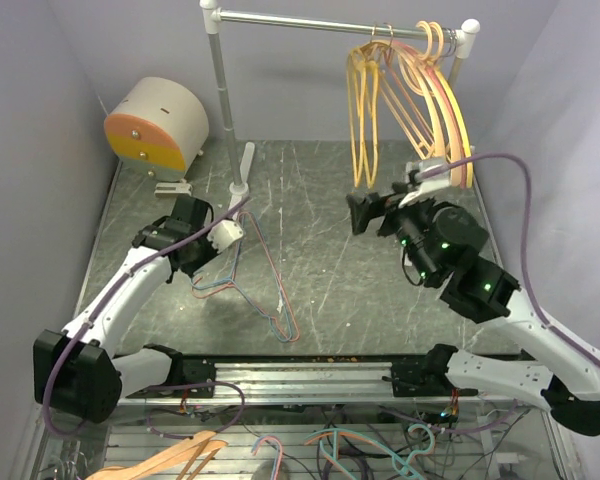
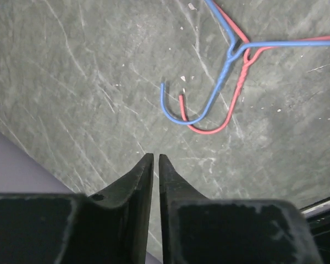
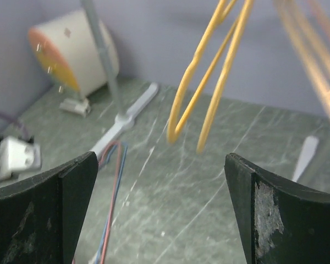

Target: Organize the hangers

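Your left claw [image 2: 156, 157] is narrowed to a thin slit with nothing between its fingers, tips over the bare table [image 2: 71, 82]. Just ahead of those tips and a little to their right lie the hooks of the blue wire hanger [image 2: 225, 71] and the red wire hanger [image 2: 239, 88], side by side, flat on the table and clear of the claw. Your right claw [image 3: 160, 158] stands wide and holds nothing. Straight ahead of it, framed between its two fingers, the yellow hangers [image 3: 209, 71] hang from the rail [image 1: 330, 22], with the peach hangers [image 1: 445, 110] farther to its right on the same rail.
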Robot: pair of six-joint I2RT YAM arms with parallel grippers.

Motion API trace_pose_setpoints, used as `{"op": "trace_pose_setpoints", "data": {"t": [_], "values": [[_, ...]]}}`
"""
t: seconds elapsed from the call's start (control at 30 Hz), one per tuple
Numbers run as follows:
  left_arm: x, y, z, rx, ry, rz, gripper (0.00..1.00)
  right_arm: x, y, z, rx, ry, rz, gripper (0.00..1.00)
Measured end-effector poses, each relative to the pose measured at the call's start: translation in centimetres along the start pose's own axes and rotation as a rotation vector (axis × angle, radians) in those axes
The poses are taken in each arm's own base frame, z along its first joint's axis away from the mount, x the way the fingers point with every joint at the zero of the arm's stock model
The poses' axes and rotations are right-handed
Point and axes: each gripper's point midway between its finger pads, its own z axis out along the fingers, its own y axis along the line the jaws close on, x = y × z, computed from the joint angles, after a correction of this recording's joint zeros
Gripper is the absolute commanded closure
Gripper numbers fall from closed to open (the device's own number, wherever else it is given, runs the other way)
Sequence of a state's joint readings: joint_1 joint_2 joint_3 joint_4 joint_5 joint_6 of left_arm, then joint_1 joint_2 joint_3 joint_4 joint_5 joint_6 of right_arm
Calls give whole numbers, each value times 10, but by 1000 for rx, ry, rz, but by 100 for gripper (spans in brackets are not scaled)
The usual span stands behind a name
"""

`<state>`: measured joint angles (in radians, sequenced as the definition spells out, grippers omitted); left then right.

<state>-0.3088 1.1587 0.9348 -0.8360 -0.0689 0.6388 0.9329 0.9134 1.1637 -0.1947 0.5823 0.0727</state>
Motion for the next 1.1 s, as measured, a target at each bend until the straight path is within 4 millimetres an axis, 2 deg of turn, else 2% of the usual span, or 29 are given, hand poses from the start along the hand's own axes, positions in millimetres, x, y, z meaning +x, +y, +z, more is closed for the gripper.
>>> {"op": "trace_pose_setpoints", "data": {"t": [0.13, 0.23, 0.33, 0.4, 0.57, 0.93, 1.1], "values": [[-4, -3, 16, 24, -2, 10, 74, 64, 22, 0, -99, 134, -5, 0], [-10, -8, 31, 68, -9, 18, 60, 119, 35, -1, -147, 263, -13, 0], [-10, -15, 45, 119, -2, 32, 57, 152, 39, -5, -166, 338, -9, 0], [-7, -21, 55, 142, 12, 39, 54, 158, 40, -7, -172, 355, -1, 0], [9, -40, 76, 225, 74, 48, 54, 157, 45, -2, -177, 343, 14, 0], [27, -56, 85, 253, 96, 61, 59, 167, 47, 2, -175, 350, 7, 0], [28, -55, 90, 242, 100, 63, 60, 167, 46, 2, -172, 349, 6, 0]]}}
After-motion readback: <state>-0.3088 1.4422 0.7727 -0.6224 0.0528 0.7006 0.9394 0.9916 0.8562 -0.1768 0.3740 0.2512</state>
